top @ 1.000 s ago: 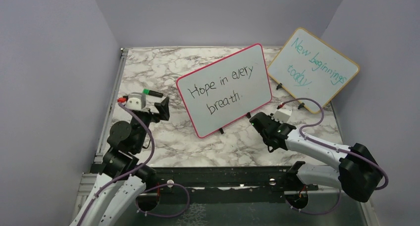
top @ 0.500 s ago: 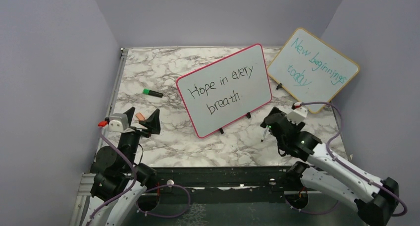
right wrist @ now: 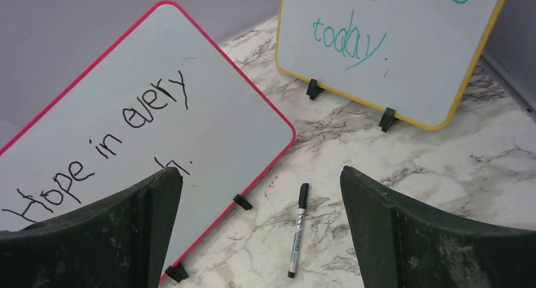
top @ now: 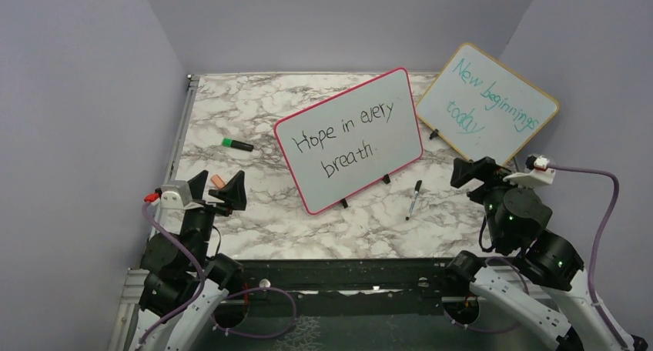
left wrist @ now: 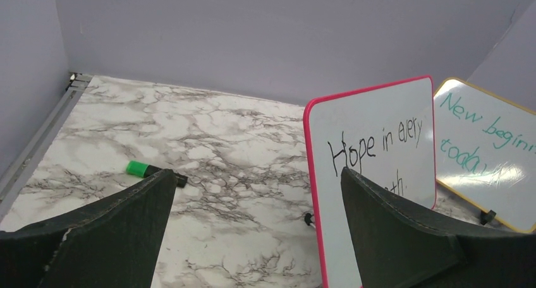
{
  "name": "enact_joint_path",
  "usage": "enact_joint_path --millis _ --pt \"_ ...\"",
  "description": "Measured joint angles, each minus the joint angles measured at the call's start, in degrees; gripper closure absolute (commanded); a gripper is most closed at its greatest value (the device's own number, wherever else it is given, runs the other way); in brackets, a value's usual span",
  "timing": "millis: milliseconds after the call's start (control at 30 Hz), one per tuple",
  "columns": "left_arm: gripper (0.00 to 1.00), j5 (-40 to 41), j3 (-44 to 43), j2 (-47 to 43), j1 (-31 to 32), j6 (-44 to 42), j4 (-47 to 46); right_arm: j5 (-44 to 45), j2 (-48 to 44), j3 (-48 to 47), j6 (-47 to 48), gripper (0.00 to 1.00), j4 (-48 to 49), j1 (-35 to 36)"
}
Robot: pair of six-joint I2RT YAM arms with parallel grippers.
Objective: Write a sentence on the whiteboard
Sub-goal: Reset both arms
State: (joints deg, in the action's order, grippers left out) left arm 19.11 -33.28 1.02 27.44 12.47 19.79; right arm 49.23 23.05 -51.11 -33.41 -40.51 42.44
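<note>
I am holding my right hand [top: 476, 170] spread wide and grasping nothing, hovering over the tabletop [top: 254, 105] near its right edge. The whiteboard [top: 350, 142] is standing propped on its small feet mid-tabletop. The sentence [top: 344, 125], "Hope in every breath.", is sitting on it in two black lines, so I am judging the writing done. The black pen [top: 414, 199] is lying flat just in front of the board's lower right corner, ahead and to the left of my right hand, its long axis running nearly front to back. My left hand [top: 219, 183], also spread and empty, is hovering well apart from the pen, so the right is nearer.
</note>
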Motion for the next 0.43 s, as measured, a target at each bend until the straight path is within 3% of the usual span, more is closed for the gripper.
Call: enact_joint_path --millis 433 --pt "0.01 0.96 -0.94 -0.13 -0.13 1.9 0.87 1.11 -5.14 2.89 7.54 0.0 0.31 0.0"
